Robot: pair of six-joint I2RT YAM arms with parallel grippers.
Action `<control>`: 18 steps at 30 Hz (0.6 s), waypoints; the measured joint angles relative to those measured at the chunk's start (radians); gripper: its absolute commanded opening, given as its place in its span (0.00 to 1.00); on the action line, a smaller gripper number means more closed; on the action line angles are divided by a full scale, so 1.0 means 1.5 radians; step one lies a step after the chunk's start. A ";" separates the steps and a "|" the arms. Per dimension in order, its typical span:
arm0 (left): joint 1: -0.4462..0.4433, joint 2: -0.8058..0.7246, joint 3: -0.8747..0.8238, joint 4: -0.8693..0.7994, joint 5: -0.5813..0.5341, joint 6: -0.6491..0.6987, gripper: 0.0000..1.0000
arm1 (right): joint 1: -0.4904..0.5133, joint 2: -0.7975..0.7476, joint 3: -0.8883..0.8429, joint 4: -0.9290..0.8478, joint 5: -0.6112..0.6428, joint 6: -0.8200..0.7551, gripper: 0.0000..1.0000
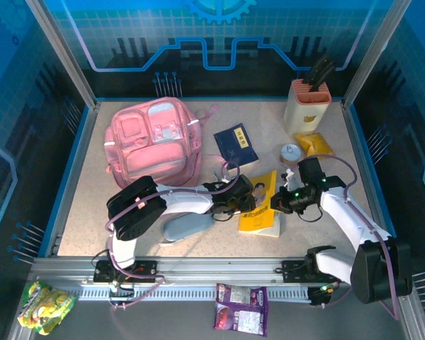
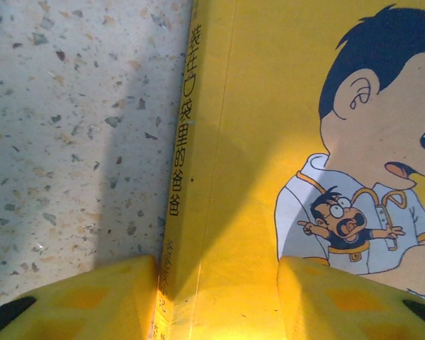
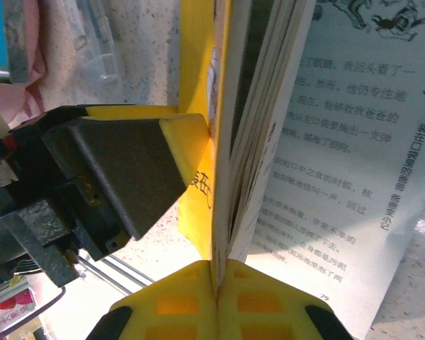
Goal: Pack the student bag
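Nothing looks packed yet: the student bag (image 1: 154, 142) lies upper left, your right gripper (image 3: 214, 273) pinches the yellow book (image 1: 261, 205) by its front cover, and your left gripper (image 2: 218, 287) stands parted astride its spine.

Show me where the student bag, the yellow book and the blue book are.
student bag (image 1: 154, 152): top external view, translucent front pocket.
yellow book (image 1: 258, 216): top external view, front cover.
blue book (image 1: 236, 145): top external view, middle of cover.

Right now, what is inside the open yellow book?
In the book, a white page of black Chinese text lies open, with a drawing at its top. The other pages stand edge-on, so their faces are hidden.
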 measured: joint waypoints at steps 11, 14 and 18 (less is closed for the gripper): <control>0.067 -0.231 -0.140 0.075 0.032 0.000 0.79 | 0.001 -0.048 0.039 0.070 -0.104 0.060 0.00; 0.104 -0.271 -0.180 0.113 0.072 -0.016 0.86 | 0.001 -0.047 0.062 0.103 -0.139 0.080 0.00; 0.149 -0.285 -0.216 0.158 0.128 -0.032 0.90 | 0.003 -0.033 0.074 0.174 -0.190 0.113 0.00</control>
